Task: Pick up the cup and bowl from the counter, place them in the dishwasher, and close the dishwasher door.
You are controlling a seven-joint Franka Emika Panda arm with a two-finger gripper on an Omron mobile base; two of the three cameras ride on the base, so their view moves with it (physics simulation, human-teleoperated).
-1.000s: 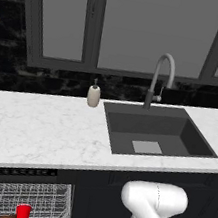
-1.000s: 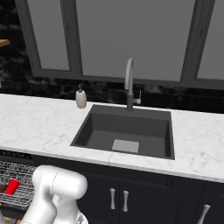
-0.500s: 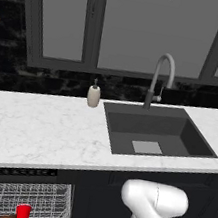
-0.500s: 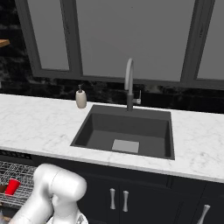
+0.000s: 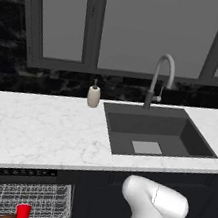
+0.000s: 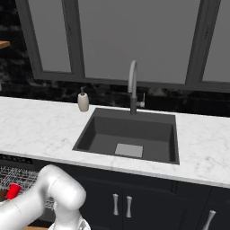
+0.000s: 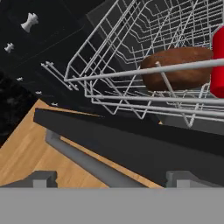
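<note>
Hand view shows us the bowl point(image 7: 177, 68) and cup point(image 7: 218, 61) already in the dishwasher rack point(image 7: 131, 52); our fingers point(image 7: 43, 178) are spread empty by the door's handle point(image 7: 87, 159), so we judge closing the door point(image 7: 131, 142) comes next

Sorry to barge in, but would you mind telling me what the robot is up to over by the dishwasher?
It is loading dishes. The small red plastic cup and the dark brown wooden-looking bowl already sit in the white wire rack of the black dishwasher. The white arm's gripper is open and empty, hovering just above the lowered black door with its grey bar handle. Closing the door is what remains.
</note>
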